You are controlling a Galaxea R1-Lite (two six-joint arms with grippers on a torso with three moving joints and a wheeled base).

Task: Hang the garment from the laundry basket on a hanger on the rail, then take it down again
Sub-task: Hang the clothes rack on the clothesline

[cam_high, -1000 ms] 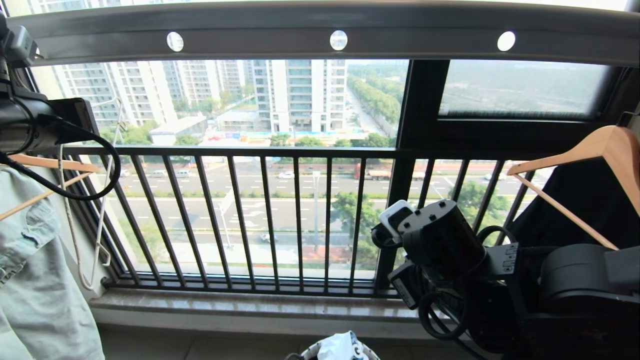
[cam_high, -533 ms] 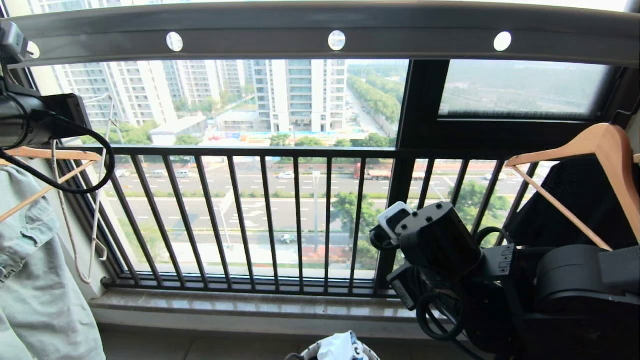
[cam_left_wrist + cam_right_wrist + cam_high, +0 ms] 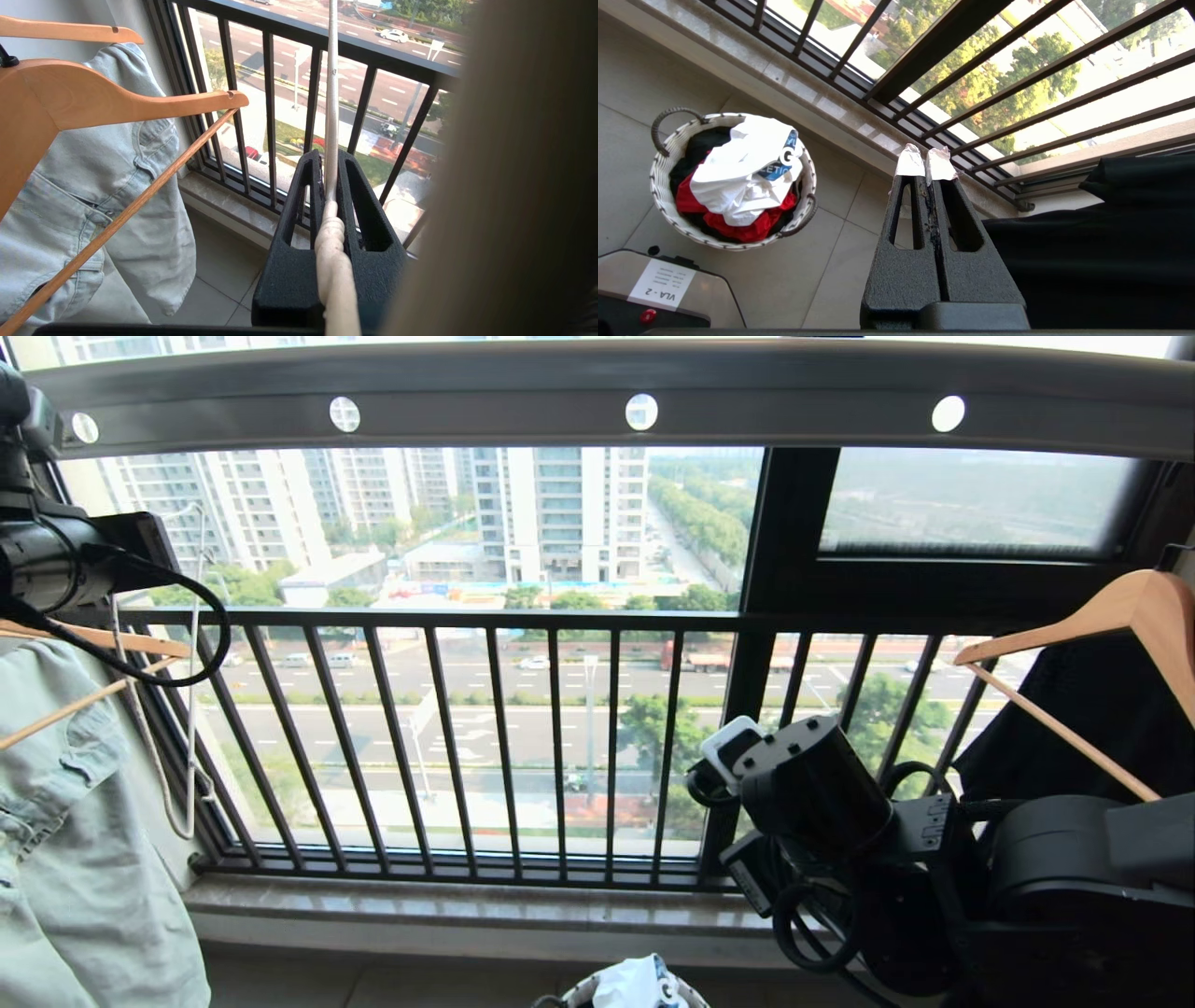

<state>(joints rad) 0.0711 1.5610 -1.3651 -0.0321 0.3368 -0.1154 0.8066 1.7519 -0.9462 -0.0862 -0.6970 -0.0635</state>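
A: Left wrist view first: our left gripper (image 3: 331, 186) has its black fingers (image 3: 299, 219) pressed onto the twisted neck of the cream wire hanger (image 3: 331, 116), so we are pinching it there. The wire runs on past the fingertips in front of the black window railing (image 3: 364, 51).

B: And beside us in that view?

A: A light wooden hanger (image 3: 93, 95) with a pale denim garment (image 3: 88, 186) draped behind it, close to the gripper but not touching it.

B: In the head view we see the left arm (image 3: 56, 569) high at the left edge, the thin hanger (image 3: 191, 709) dangling below it beside the denim (image 3: 75, 831). The grey rail (image 3: 597, 387) with its round holes spans the top. Whether the hook is on the rail, we cannot tell.

A: Our right gripper (image 3: 924, 163)?

B: Fingers pressed together, nothing between them, their tips taped white. It hangs above the tiled floor (image 3: 822, 261) near the sill, beside a black cloth (image 3: 1101, 252).

A: The white T-shirt (image 3: 742, 182) lies crumpled on top in the laundry basket (image 3: 661, 196), its blue logo showing, over a red garment (image 3: 747, 228). The head view shows only the basket's top (image 3: 574, 994) at the bottom edge, with another wooden hanger (image 3: 1120, 616) at the right.
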